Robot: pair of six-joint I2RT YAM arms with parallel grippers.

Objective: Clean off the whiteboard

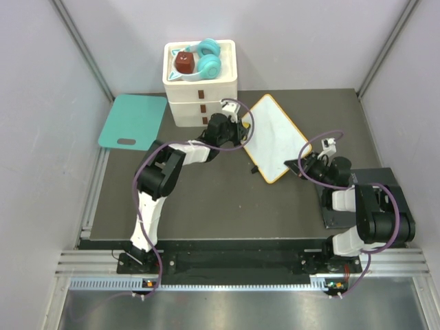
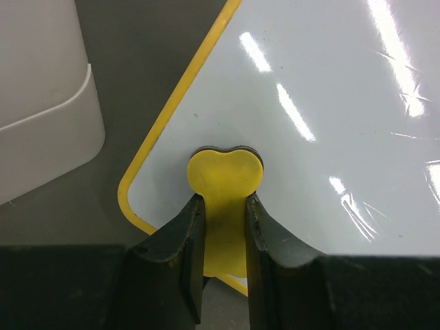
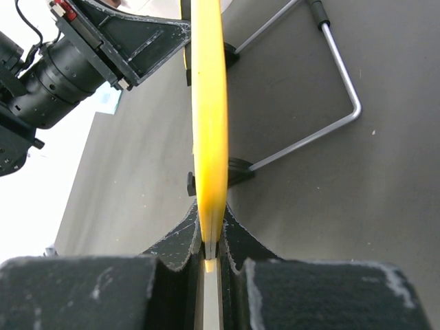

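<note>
The whiteboard (image 2: 330, 103) is glossy white, streaked with glare and fine scratches; its yellow rim looks like smooth plastic. The yellow eraser (image 2: 225, 172) is matt, smooth plastic over a thin dark layer. The tabletop (image 3: 357, 220) is matt dark grey. At upper right, a wire stand (image 3: 342, 69) gleams like bare metal.

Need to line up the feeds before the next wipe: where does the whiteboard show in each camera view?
Top external: the whiteboard shows as a tilted diamond right of centre, between the arms.
Left wrist: its white face fills the upper right; the left gripper holds a yellow eraser near its corner.
Right wrist: edge-on, a yellow vertical strip at centre, clamped by the right gripper.
Shared landmark: the dark tabletop.
</note>
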